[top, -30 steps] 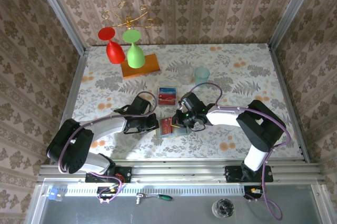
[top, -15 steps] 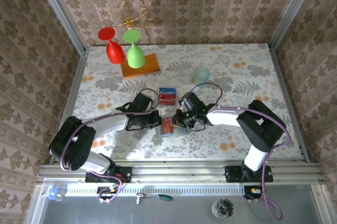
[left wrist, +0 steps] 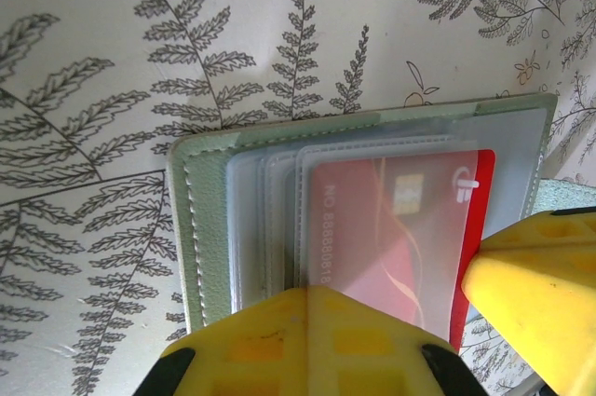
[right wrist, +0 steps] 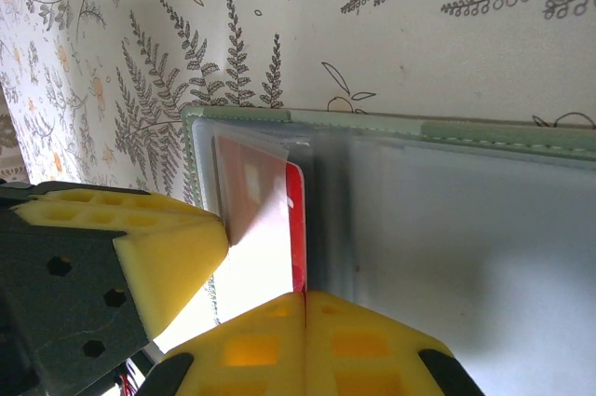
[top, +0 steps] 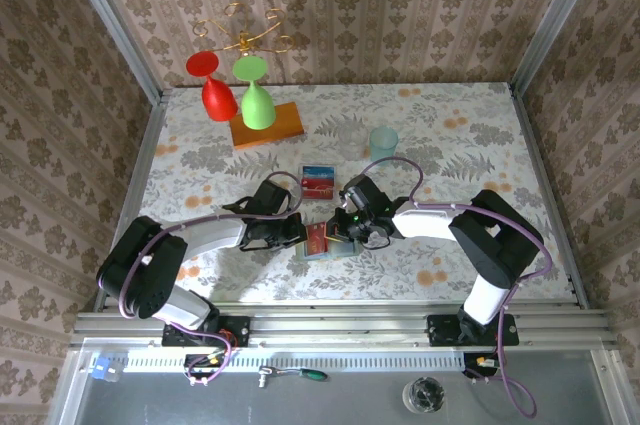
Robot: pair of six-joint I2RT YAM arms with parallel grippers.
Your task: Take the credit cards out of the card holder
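Left gripper (top: 297, 235) and right gripper (top: 346, 232) meet over the small sage-green bifold card holder (top: 333, 250), which lies opened flat on the fern-patterned table (top: 450, 125). The left gripper approaches from the holder's left side and the right gripper from its right side. Both have their yellow foam jaws closed.

In the left wrist view, the left pads (left wrist: 307, 345) press down on one edge of the holder, over its translucent grey-blue pockets (left wrist: 261, 219). In the right wrist view, the right pads (right wrist: 372, 349) sit at the exposed edge of a thin red plastic credit card (right wrist: 253, 193). The card's bare red strip runs into the seam between the pads. Whether it is actually nipped cannot be told.

A small stack of flat red and blue cards (top: 318, 182) lies just beyond the holder, apart from it.

The step in hand appears to be drawing the red card from its pocket.
1. Keep the holder pinned with the left gripper.
2. Pull straight along the pocket mouth, low and parallel to the holder.
3. Move slowly. A lifted card is likely to bow and slip.
4. If the holder drags, press more firmly.
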